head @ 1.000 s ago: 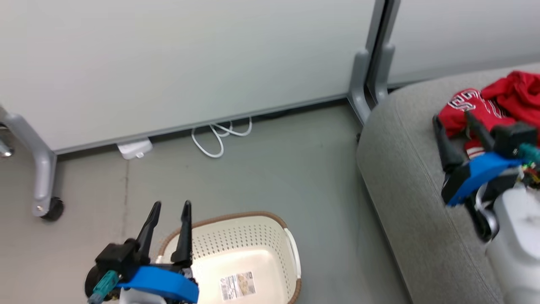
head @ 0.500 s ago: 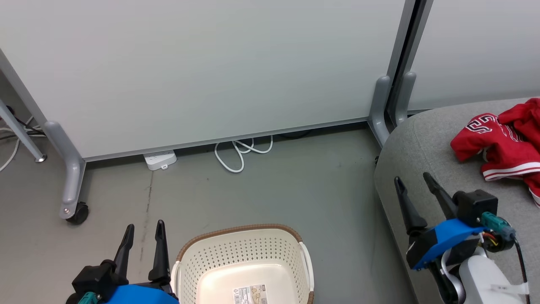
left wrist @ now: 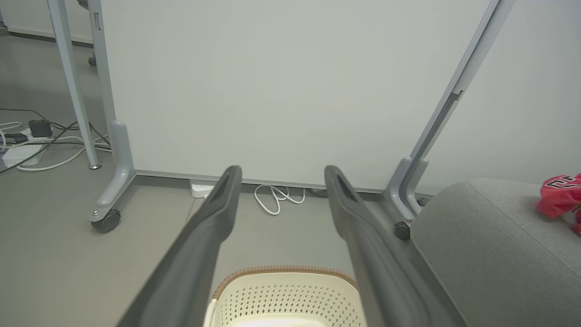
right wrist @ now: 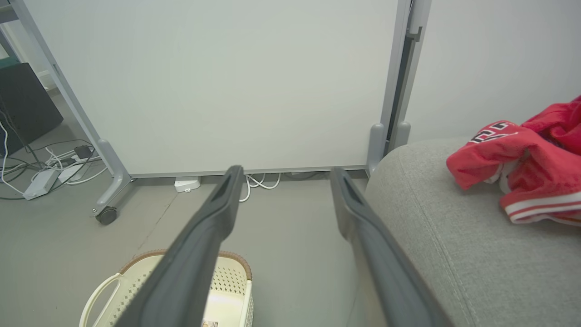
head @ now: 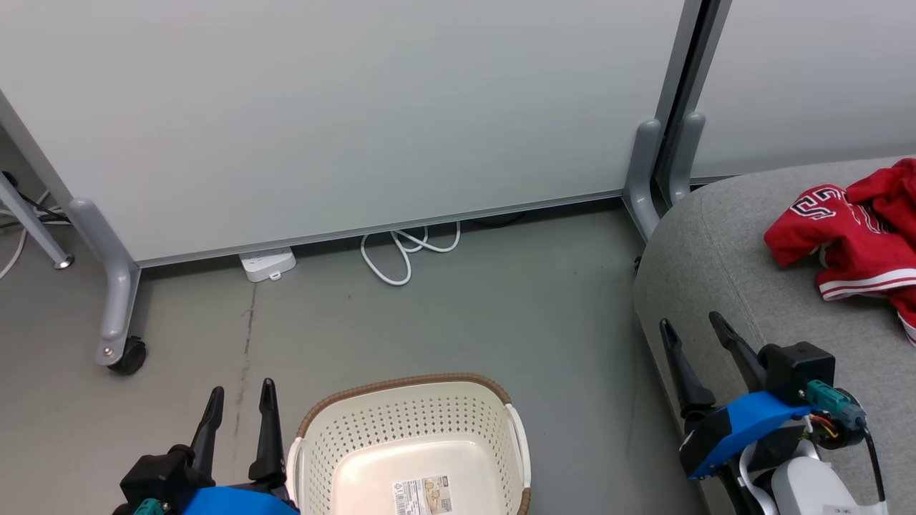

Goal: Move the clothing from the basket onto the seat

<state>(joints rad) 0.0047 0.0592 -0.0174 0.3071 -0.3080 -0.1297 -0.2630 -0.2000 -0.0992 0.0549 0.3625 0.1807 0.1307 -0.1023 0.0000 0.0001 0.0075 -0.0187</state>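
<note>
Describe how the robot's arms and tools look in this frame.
Left tool and right tool match: two long, dark, tapering fingers on a black block with a bright blue collar. The right arm shows a teal connector, thin red and yellow wires, a black cable and a white forearm shell.

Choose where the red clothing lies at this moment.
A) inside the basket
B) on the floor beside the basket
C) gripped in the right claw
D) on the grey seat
D: the red clothing lies bunched on the grey seat, and the visible inside of the basket holds no fabric.
</note>
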